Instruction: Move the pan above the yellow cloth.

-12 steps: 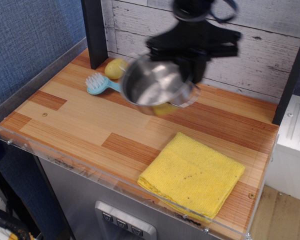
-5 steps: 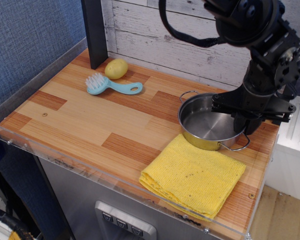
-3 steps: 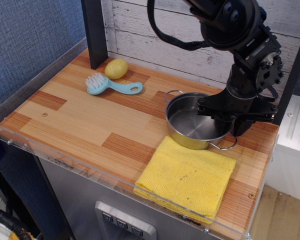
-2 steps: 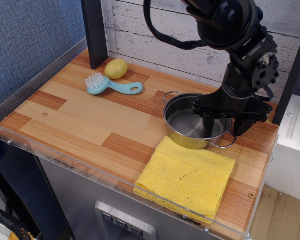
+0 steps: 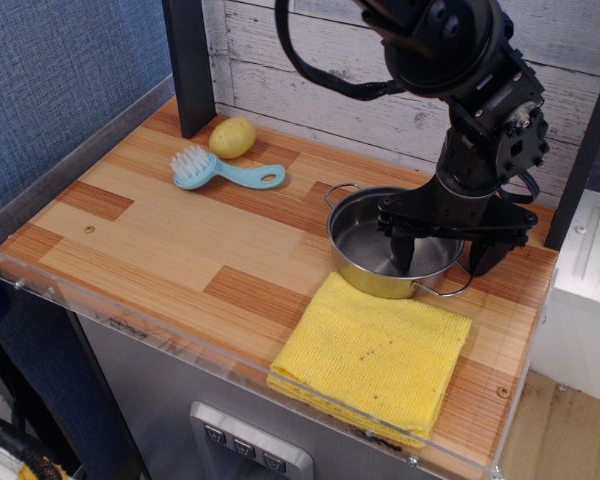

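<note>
- As far as can be counted on the wooden tabletop (image 5: 160, 240), one pan (image 5: 365, 262), one yellow cloth (image 5: 370, 355), one light-blue brush (image 5: 223, 170) and one small yellow ball (image 5: 232, 137) are recorded.
- One black robot arm (image 5: 450, 60) is observed, entering from the top edge and bending down toward the right half of the surface.
- The gripper (image 5: 443, 250) is noted hanging wrist-down over the right side of the pan, with its finger bar held roughly level.
- The jaws are seen spread wide: one finger reaches down inside the pan and the other stands outside it to the right, with the rim between them. No squeeze on the rim is visible, so the pincer is judged released.
- The pan is found upright on the tabletop, directly behind the yellow cloth, its front wall at the cloth's rear edge; whether the two touch cannot be told.
- Two wire loop handles are counted on the pan, one at the rear left and one at the front right.
- The yellow cloth is seen lying folded flat at the front right of the surface, near the clear front lip.
- The brush and the ball are logged close together at the rear left, well apart from the pan.
</note>
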`<state>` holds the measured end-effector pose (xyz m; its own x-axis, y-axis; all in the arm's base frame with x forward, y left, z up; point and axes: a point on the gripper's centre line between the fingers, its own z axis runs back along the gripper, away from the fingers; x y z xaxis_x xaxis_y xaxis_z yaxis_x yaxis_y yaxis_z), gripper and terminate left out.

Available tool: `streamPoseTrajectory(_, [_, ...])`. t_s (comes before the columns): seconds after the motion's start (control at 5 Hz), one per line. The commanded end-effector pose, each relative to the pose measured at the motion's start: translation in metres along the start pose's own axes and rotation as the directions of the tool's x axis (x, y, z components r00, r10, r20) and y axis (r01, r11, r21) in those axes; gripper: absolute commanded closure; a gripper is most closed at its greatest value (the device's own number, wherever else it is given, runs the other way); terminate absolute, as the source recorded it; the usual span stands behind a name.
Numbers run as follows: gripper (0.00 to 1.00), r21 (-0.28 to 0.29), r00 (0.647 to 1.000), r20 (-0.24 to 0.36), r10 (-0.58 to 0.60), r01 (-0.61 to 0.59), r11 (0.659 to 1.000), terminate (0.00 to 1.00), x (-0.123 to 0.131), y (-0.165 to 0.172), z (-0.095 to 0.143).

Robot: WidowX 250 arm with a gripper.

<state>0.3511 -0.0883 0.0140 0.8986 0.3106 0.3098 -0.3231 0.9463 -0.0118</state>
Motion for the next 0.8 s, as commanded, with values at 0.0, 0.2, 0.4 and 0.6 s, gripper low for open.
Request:
streamPoseTrajectory(0.0, [0.0,-0.073,0.997,0.082,-0.007,0.013,0.997,0.0,0.009,0.001,0.05])
streamPoseTrajectory(0.2, [0.0,-0.099,0.994,0.111,0.0,0.011,0.995,0.0,0.013,0.003,0.074])
streamPoseTrajectory(0.4, [0.0,-0.119,0.991,0.129,0.021,-0.005,0.993,0.0,0.015,0.009,0.099])
streamPoseTrajectory(0.6, [0.0,-0.145,0.985,0.168,0.047,-0.023,0.989,0.0,0.013,0.022,0.14])
